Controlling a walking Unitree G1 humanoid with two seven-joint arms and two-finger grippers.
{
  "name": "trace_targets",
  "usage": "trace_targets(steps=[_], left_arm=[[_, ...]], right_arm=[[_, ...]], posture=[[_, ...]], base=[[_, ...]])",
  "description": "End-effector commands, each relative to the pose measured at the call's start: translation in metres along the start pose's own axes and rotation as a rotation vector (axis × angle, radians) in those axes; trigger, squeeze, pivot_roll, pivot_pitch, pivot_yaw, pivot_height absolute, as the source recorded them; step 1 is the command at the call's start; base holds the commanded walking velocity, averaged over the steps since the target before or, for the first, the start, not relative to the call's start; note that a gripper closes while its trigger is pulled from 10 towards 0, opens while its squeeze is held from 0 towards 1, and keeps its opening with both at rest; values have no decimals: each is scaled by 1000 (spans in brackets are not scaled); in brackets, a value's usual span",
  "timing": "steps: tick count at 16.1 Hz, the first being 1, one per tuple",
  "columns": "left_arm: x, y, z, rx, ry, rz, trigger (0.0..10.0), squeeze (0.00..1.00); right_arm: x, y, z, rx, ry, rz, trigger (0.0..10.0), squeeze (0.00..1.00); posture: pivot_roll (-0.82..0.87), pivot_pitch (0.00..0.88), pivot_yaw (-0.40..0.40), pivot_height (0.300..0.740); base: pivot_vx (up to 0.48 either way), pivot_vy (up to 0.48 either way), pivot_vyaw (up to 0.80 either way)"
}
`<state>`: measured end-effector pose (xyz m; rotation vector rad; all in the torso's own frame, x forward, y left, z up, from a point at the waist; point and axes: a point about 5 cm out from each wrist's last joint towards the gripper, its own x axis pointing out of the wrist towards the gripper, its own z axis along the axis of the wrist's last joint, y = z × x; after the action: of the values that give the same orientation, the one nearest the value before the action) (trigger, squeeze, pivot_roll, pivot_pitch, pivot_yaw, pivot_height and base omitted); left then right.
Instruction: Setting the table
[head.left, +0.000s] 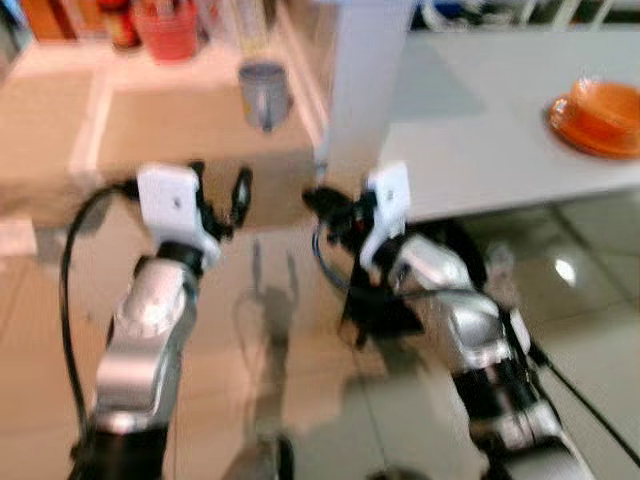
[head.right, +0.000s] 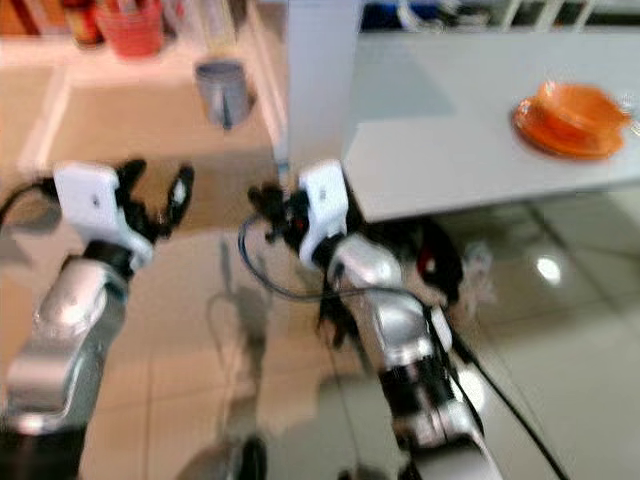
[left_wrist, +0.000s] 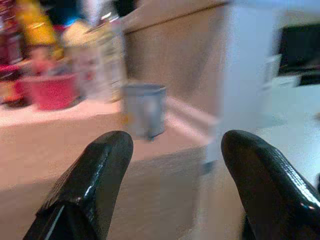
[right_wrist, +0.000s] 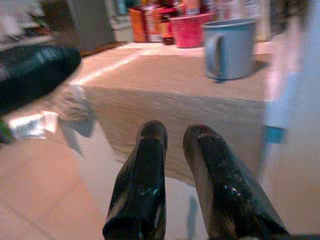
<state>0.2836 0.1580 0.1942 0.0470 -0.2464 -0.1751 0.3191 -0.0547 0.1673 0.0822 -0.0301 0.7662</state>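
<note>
Standing near the robot, I see from its head camera both arms raised over a shiny tile floor (head.left: 600, 330), and the picture is blurred, so I judge it is walking. The left gripper (head.left: 222, 198) has its fingers spread wide with nothing between them; the right gripper (head.left: 322, 203) points at the low wooden counter (head.left: 190, 130). A blue-grey mug (head.left: 264, 92) stands on that counter, near its right edge, and an orange bowl on a plate (head.left: 598, 115) is already on the white table (head.left: 470, 150) to the right. From the left wrist, the mug (left_wrist: 145, 109) sits straight ahead between the two open fingers (left_wrist: 95, 175), with a red tub (left_wrist: 52, 90) and bottles behind. From the right wrist, the fingers (right_wrist: 145, 170) are nearly pressed together and empty. To fetch the mug well, I think the robot should stop, then approach level so it does not tip.
</note>
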Motion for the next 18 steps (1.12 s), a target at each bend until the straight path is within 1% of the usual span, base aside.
trace_targets(steps=[1,2,3,5,7,9,10,11,12,14,15,16,18], left_arm=[[1,-1,6,9,-31,-1,10000,0],[1,-2,7,19,-36,1,10000,0],[1,-2,8,15,-38,3,10000,0],[0,-3,11,14,-49,6,10000,0],[1,-4,14,17,-57,9,10000,0],[1,-4,15,17,-62,11,10000,0],[1,-4,16,18,-63,10,10000,0],[0,-5,16,17,-65,8,10000,0],[0,-6,17,17,-65,-2,10000,0],[-2,-13,18,5,-67,-58,10000,0],[-3,-14,18,0,-67,-65,10000,0],[-4,-14,17,-6,-55,-65,10000,0],[-5,-11,14,28,-32,-45,10000,0]], right_arm=[[0,0,0,-24,9,-11,10000,0],[-1,0,0,14,-11,7,10000,0],[-1,1,0,8,-11,15,10000,0],[-1,2,0,-34,7,7,10000,0],[-2,3,1,-37,-2,23,10000,0],[-4,4,3,-13,-30,39,10000,0],[-5,5,2,-30,-21,58,10000,0],[-7,8,3,-25,-35,89,10000,0],[-8,7,2,-37,-20,75,10000,0],[-9,6,0,-20,-14,57,10000,0],[-10,6,0,-16,-15,54,10000,0],[-12,4,0,-8,-15,51,10000,0],[-17,1,-2,-6,-2,43,10000,0]], posture=[[-56,98,-10,740],[-51,102,-12,740],[-50,103,-12,740],[-54,111,-12,740],[-53,116,-13,740],[-54,120,-12,740],[-54,124,-12,740],[-56,128,-11,740],[-55,132,-11,740],[-58,139,-9,740],[-59,140,-8,740],[-60,147,-7,740],[-60,156,-6,740]], base=[[480,0,0],[480,0,0],[480,0,0],[480,0,0],[480,0,0],[480,0,0],[480,0,800],[480,0,794],[480,0,0],[480,0,0],[480,0,0],[0,0,0],[0,0,0]])
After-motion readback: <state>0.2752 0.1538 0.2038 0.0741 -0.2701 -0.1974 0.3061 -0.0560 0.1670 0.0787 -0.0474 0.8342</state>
